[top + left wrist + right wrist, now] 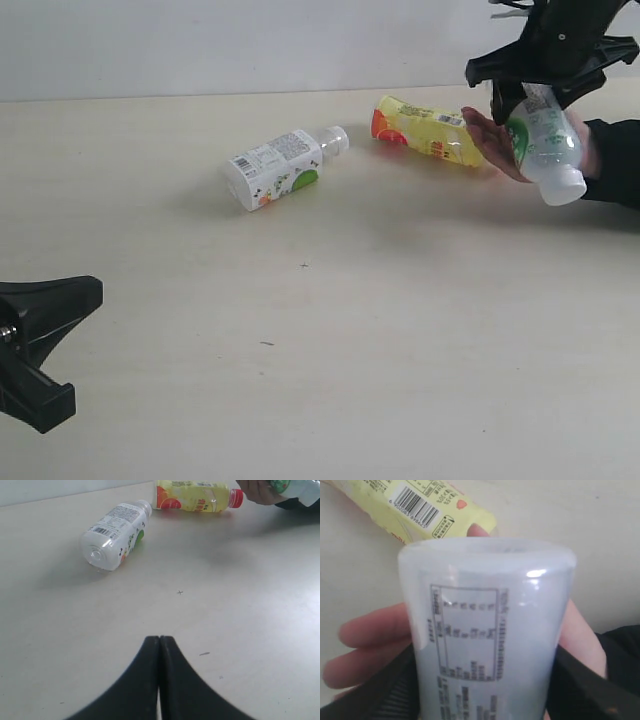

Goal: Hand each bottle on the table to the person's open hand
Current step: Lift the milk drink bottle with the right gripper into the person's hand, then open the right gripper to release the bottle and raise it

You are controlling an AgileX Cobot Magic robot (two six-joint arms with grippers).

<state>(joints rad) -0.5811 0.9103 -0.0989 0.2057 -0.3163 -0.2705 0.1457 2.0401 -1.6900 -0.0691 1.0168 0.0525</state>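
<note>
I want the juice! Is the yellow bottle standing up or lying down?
Lying down. The yellow bottle rests lengthwise on the table, its red cap pointing sideways.

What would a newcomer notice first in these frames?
At the exterior view's upper right, the right gripper holds a green-white bottle cap-down at the person's open hand. A yellow bottle and a white-labelled bottle lie on their sides on the table; the left gripper sits shut at lower left.
</note>
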